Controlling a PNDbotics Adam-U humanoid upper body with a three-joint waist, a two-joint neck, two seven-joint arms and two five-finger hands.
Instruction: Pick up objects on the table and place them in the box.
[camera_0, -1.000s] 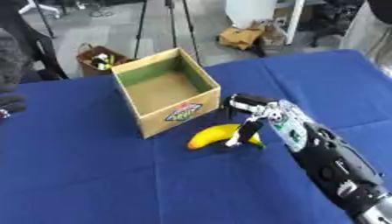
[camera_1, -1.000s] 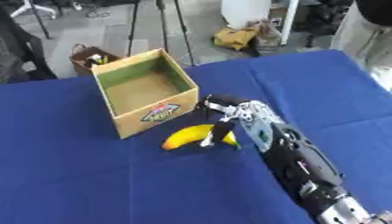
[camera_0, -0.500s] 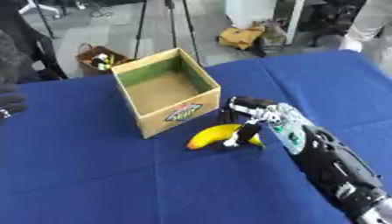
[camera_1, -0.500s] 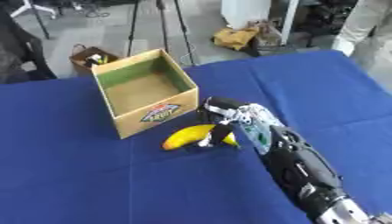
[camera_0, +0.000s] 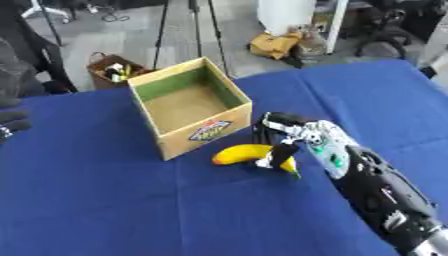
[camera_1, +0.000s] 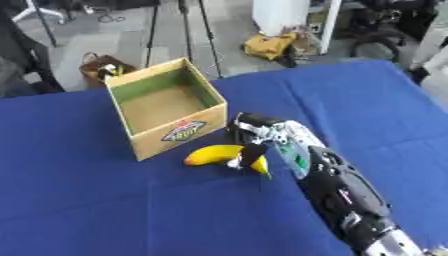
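Here the surface (camera_0: 105, 210), under a blue cloth, takes most of both views, and the task's things sit near its middle. The box (camera_0: 188, 114) is wooden w/ a green inside; it stands upright and open at the top, and nothing shows inside it. Just beside its near right corner lies the banana (camera_0: 238, 153), flat on the cloth, apart from the box wall but close to it. Its long axis runs approx. left to right across the view, a bit tilted: the fat yellow end points left, towards the box front, and the thin end w/ the stem points right and a little nearer to the robot. The right arm comes in from the lower right corner, and the right robot hand (camera_0: 293, 136) is directly over the stem half of the banana. Its fingers are curled down round that half, a dark fingertip shows in front of the fruit and others behind, so I judge it has hold of the banana, or nearly; whether the banana is lifted off the cloth I cannot tell. The left robot hand (camera_0: 9, 125) shows only as a dark bit at the left edge, far from the banana, and its state I cannot tell. So the right one is the nearer by much, and the box opening lies up and to the left of it, i.e. the coming move is prob. a short lift and carry over the near wall.
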